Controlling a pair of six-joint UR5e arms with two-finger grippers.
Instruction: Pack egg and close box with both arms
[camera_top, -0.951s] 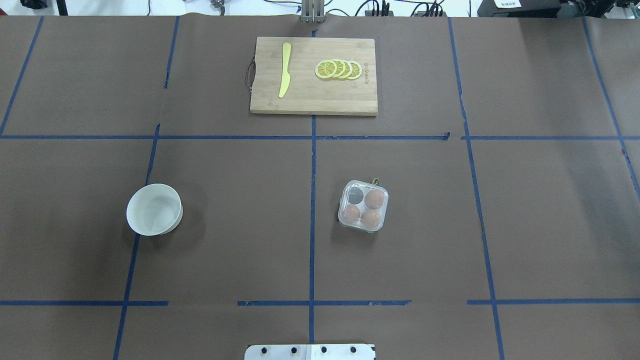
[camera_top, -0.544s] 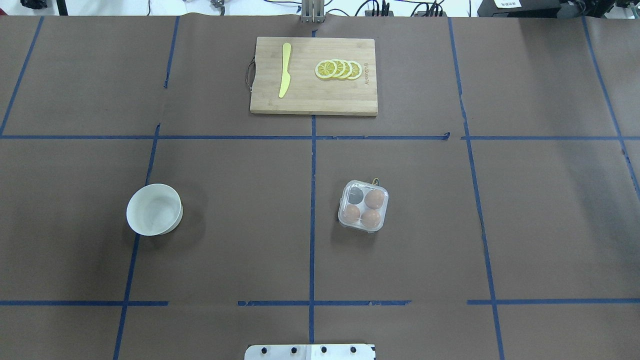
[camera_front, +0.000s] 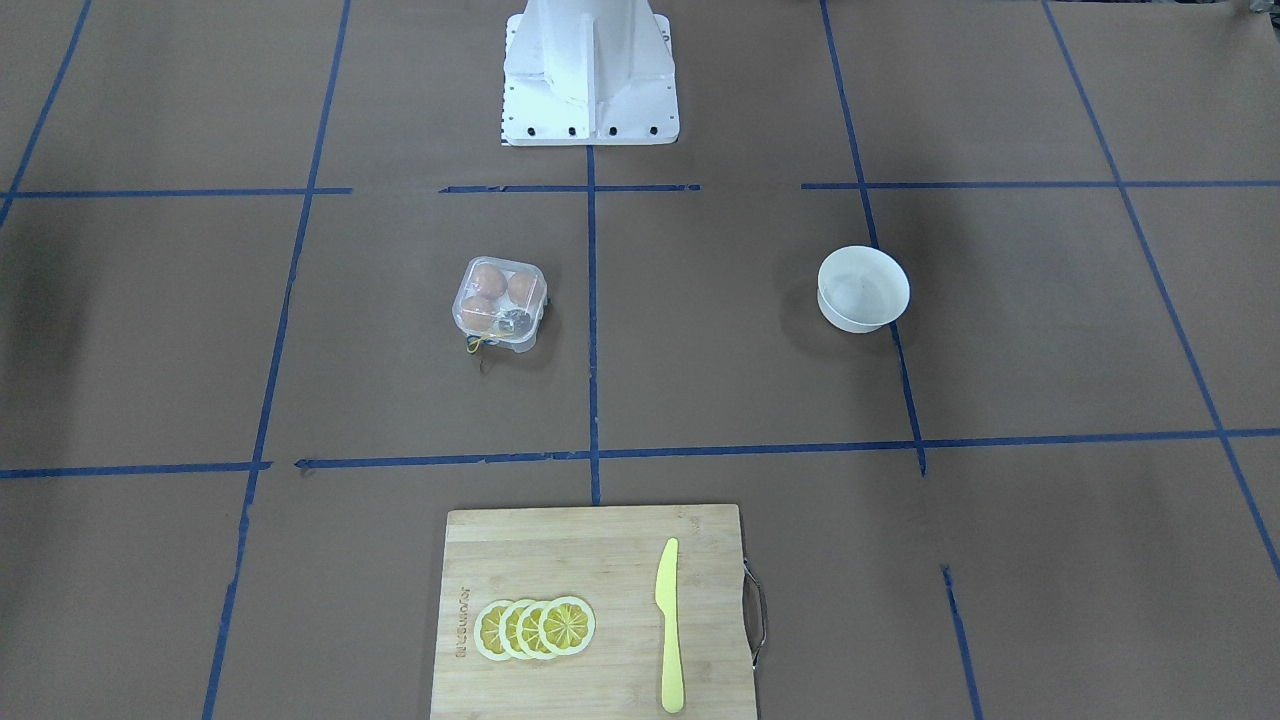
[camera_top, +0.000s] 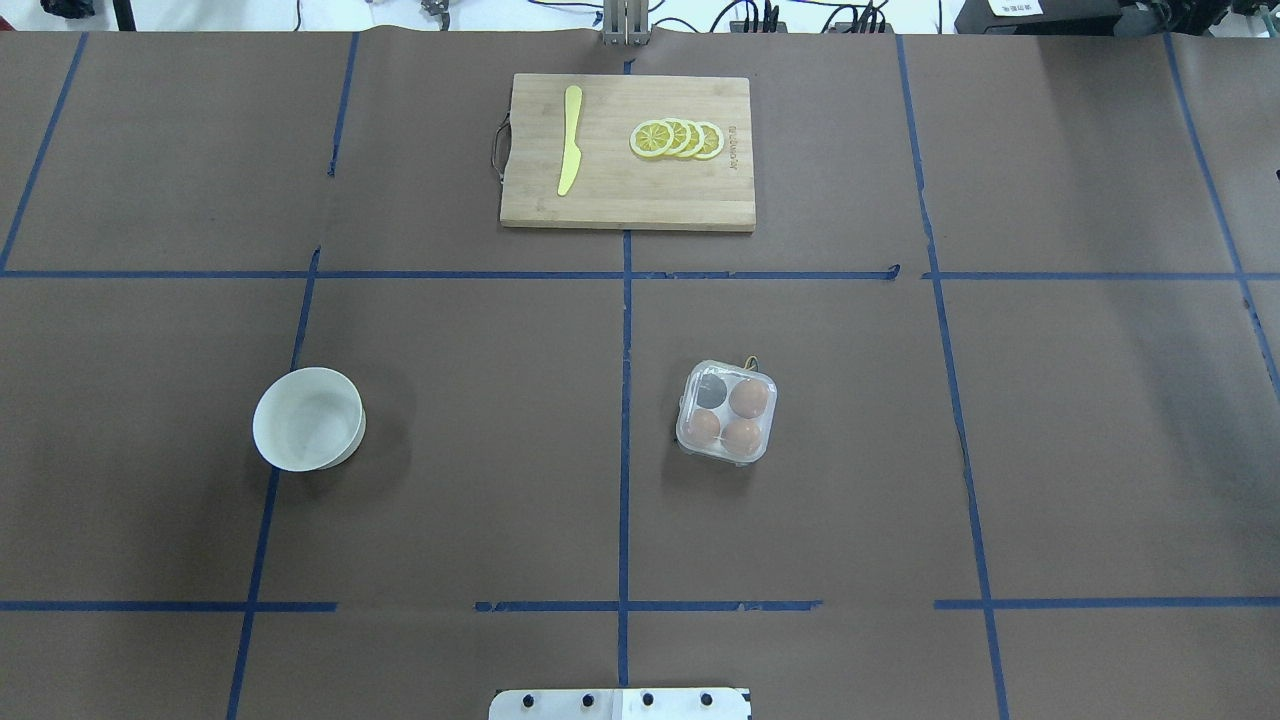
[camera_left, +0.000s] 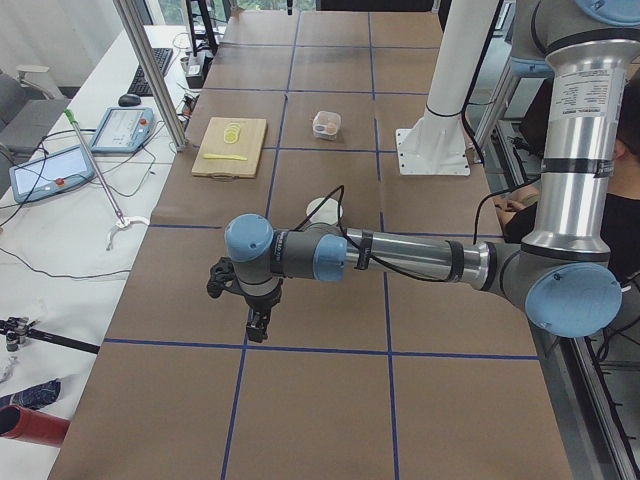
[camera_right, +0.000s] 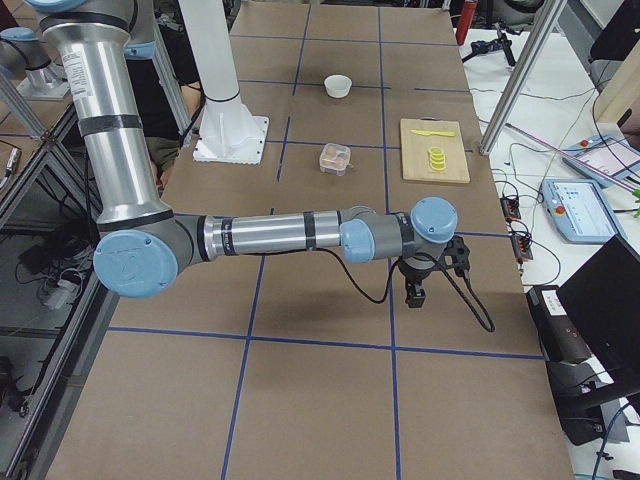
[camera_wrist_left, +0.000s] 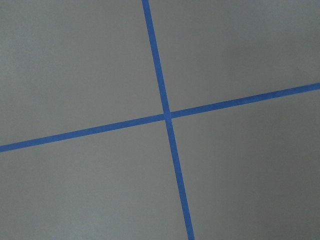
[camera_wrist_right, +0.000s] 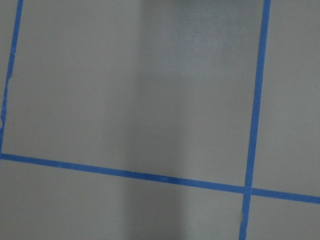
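Observation:
The clear box (camera_top: 727, 412) sits right of the table's centre line; it also shows in the front view (camera_front: 498, 303). Three orange-brown eggs fill three cells, one being egg (camera_top: 749, 398); the fourth cell (camera_top: 711, 390) looks dark and empty. No raised lid shows. The left gripper (camera_left: 258, 325) points down over the table's left end, far from the box. The right gripper (camera_right: 415, 293) points down over the right end, also far away. Both are open. Both wrist views show only brown paper and blue tape.
A white bowl (camera_top: 308, 418) stands left of centre. A wooden cutting board (camera_top: 627, 205) at the far side carries a yellow knife (camera_top: 570, 140) and lemon slices (camera_top: 677, 138). The white pedestal (camera_front: 590, 80) stands at the robot's edge.

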